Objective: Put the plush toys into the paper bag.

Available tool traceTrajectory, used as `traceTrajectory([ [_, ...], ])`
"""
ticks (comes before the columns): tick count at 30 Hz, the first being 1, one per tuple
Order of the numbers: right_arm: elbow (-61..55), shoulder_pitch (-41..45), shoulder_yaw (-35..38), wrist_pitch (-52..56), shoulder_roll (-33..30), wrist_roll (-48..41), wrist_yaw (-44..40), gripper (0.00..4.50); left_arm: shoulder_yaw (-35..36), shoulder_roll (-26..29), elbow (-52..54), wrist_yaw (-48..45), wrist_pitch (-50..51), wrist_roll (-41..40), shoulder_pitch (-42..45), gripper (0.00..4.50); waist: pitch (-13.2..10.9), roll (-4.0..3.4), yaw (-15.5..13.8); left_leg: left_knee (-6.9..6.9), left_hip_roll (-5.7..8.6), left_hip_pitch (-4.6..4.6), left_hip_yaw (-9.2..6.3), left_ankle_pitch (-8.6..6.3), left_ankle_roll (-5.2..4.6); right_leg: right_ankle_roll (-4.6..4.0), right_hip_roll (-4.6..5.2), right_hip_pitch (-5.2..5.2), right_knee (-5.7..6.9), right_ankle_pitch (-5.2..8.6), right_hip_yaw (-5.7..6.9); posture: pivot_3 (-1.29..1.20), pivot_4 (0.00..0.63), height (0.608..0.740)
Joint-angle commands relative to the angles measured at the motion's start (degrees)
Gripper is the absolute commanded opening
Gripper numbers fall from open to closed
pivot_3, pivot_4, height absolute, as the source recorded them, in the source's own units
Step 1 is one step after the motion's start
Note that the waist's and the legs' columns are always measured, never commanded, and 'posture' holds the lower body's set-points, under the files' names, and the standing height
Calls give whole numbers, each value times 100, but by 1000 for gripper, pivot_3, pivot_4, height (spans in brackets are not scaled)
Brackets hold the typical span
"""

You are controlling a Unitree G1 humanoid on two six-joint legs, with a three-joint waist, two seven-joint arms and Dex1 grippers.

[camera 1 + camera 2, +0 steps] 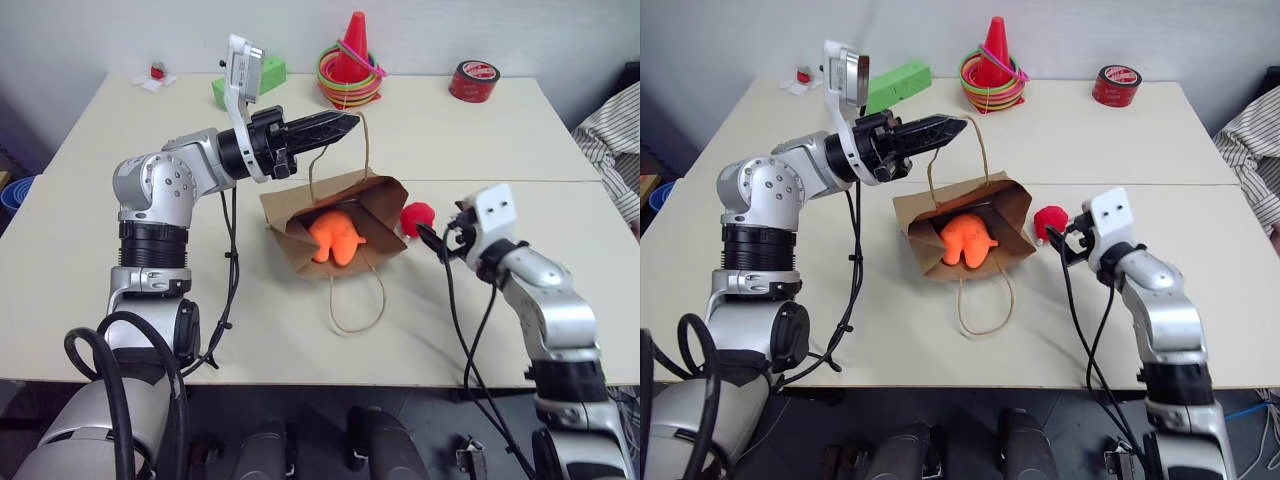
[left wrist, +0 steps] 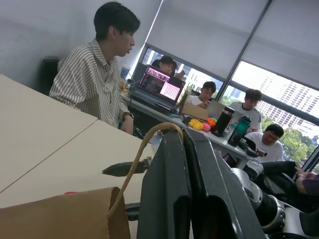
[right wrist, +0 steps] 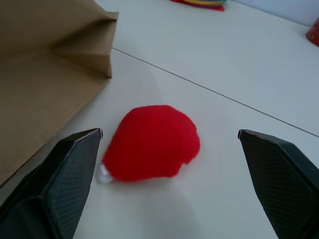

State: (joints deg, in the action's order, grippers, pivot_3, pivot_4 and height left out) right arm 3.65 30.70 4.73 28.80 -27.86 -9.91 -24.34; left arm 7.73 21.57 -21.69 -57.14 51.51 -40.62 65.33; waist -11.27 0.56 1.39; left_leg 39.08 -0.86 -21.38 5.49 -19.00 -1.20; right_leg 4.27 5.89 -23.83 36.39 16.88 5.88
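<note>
The pale worktop (image 1: 104,208) carries the paper bag (image 1: 380,205) at centre, a red plush toy (image 1: 417,216) just beside it. Along the far edge sit a green block (image 1: 268,72), a ringed cone (image 1: 352,62) and a red tape roll (image 1: 474,80).

This is a shared office. In the left wrist view, people (image 2: 251,112) sit at a long desk (image 2: 209,130) with an open laptop (image 2: 158,87), bottles (image 2: 239,130) and roller blinds over big windows (image 2: 279,89) showing city buildings at the right.
</note>
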Motion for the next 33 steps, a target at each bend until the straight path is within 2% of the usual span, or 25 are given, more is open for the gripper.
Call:
traceTrajectory([
  [1, 1151, 680, -80, -259, 107, 148, -45, 4467, 36, 67, 141, -3, -162, 38, 94, 0, 0, 0, -7, 0, 3, -2, -2, 1, -3, 0, 3, 0, 1, 0, 2, 0, 150, 740],
  [2, 1485, 853, -75, -327, 167, 110, -139, 4467, 50, 90, 150, -8, -152, 41, 80, 0, 0, 0, -2, 1, 2, -2, -4, 1, -3, 0, 4, 0, 1, 0, 3, 0, 150, 740],
  [5, 2308, 1208, -92, -395, 268, 56, -370, 3841, 64, 155, 181, -8, -128, 57, 25, 0, 0, 0, 15, 0, 1, -5, -7, 2, -3, 0, 9, 0, 0, 0, 6, 0, 150, 740],
  [11, 2832, 1462, 20, -233, 353, -181, -741, 1831, 70, 167, 224, 29, -90, 34, -40, 0, 0, 0, 16, 3, 2, -3, -10, 2, -4, 1, 34, 4, 4, 0, 10, 0, 150, 740],
  [14, 2370, 1274, 210, -47, 183, -397, -954, 871, 47, 111, 199, 48, -136, 56, -65, 0, 0, 0, 18, 4, 3, -2, -9, 2, -4, 2, 35, 4, 5, -1, 10, 0, 150, 740],
  [17, 1275, 735, 392, -14, -261, -628, -1351, 212, 22, 71, 188, 23, -136, 54, -64, 0, 0, 0, -37, 2, 3, -6, -15, 2, -3, 2, 36, 3, 3, -1, 15, 0, 150, 740],
  [20, 302, 286, 652, 202, -757, -935, -1687, 162, 5, 45, 113, -6, -161, 80, -14, 0, 0, -1, -102, 1, 9, -13, -12, 0, -6, 4, 36, 1, -6, -1, 16, 0, 150, 740],
  [23, -909, -257, 1149, 770, -1231, -1674, -2079, 161, -6, 0, 21, -62, -103, 53, 67, 0, -1, -2, -138, 1, 9, -12, -10, 0, -7, 7, 35, 1, -9, -3, 18, 0, 150, 740],
  [27, -2509, -908, 1198, 1613, -1337, -2625, -2150, 161, -24, -81, -31, -98, -4, 20, 116, 0, -1, 0, -118, 0, 0, -4, -11, -2, -3, 7, 27, 7, -11, -3, 18, 0, 150, 740],
  [29, -3009, -903, 919, 1909, -990, -2815, -1667, 161, -46, -128, -54, -122, 20, 11, 127, 0, -1, 1, -113, 0, -1, 0, -8, -2, -2, 6, 24, 8, -9, -3, 16, 0, 150, 740],
  [31, -3150, -703, 400, 1904, -462, -2537, -1072, 161, -68, -168, -61, -137, 50, 6, 130, 0, -1, 1, -105, 2, -2, 6, -3, -2, -2, 6, 25, 8, -1, -3, 11, 0, 150, 740],
  [33, -2816, -439, -129, 1625, 85, -1886, -424, 161, -71, -189, -33, -162, 106, -31, 150, 0, -1, 0, -110, 4, 0, 11, 0, 0, 0, 6, 30, 7, 8, -3, 6, 0, 150, 740],
])
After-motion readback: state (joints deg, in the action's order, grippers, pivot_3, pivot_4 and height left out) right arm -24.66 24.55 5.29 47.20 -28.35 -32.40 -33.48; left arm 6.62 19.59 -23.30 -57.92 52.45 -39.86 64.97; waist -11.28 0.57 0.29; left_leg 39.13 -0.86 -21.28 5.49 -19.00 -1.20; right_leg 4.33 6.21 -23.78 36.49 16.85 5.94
